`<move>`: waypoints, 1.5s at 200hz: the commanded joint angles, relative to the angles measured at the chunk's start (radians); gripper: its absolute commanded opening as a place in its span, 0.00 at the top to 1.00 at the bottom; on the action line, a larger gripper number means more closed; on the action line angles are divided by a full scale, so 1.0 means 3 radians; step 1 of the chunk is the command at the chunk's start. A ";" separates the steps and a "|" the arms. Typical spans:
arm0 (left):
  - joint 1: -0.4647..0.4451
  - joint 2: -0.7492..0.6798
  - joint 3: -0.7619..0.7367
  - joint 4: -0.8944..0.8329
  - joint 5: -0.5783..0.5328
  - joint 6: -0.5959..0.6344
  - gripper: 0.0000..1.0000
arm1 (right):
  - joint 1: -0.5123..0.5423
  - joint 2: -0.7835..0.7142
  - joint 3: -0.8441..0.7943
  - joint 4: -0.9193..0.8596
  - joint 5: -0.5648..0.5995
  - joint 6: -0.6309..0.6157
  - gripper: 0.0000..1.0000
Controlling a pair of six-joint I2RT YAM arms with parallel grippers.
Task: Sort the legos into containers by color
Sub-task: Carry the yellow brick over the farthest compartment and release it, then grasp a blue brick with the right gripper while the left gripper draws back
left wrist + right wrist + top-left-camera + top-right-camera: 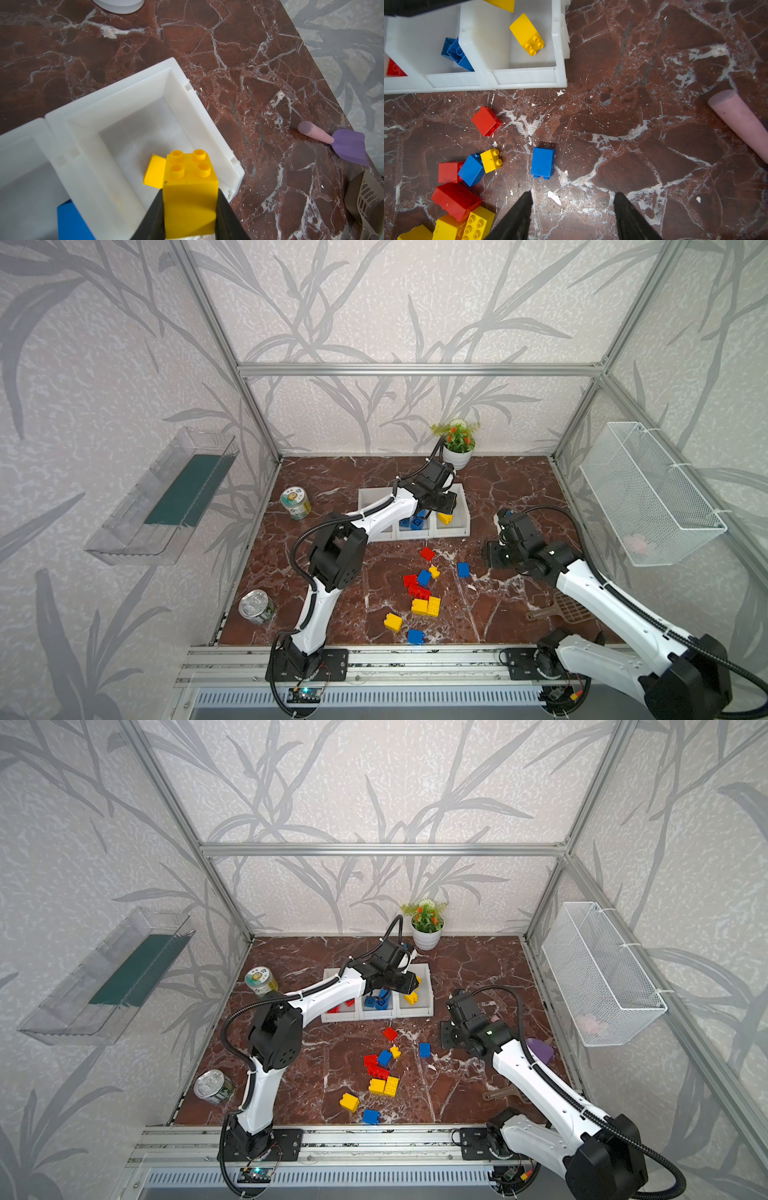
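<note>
My left gripper (190,207) is shut on a yellow lego (190,187), studs facing away, held above the rightmost of three joined white containers (451,533). That bin (116,93) holds another yellow brick (527,34). The middle bin holds blue bricks (415,523) and the left bin a red one (394,69). Several loose red, blue and yellow legos (422,593) lie on the marble in front of the bins. My right gripper (573,199) is open and empty, well above the marble, just short of a lone blue brick (543,162).
Two cans (296,502) (256,605) stand at the left and a potted plant (457,448) behind the bins. A brown slotted scoop (561,610) and a pink-handled purple scoop (332,139) lie at the right. A wire basket (648,493) and a clear tray (166,497) hang on the side walls.
</note>
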 commanded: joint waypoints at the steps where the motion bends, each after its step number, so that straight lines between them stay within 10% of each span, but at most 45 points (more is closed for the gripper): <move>1: 0.0004 0.0078 0.0136 0.0068 0.0062 0.0086 0.65 | -0.0038 0.0003 0.0077 -0.0103 -0.0031 -0.0082 0.36; 117: 0.0033 0.0041 0.0062 0.0133 0.0230 0.0030 0.45 | -0.0085 0.0011 0.0036 -0.0032 -0.0051 -0.0049 0.36; 300: 0.0363 -0.1588 -0.1742 0.0810 -0.0177 -0.0029 0.41 | 0.0239 0.1046 0.0136 0.0172 -0.0441 0.0037 0.37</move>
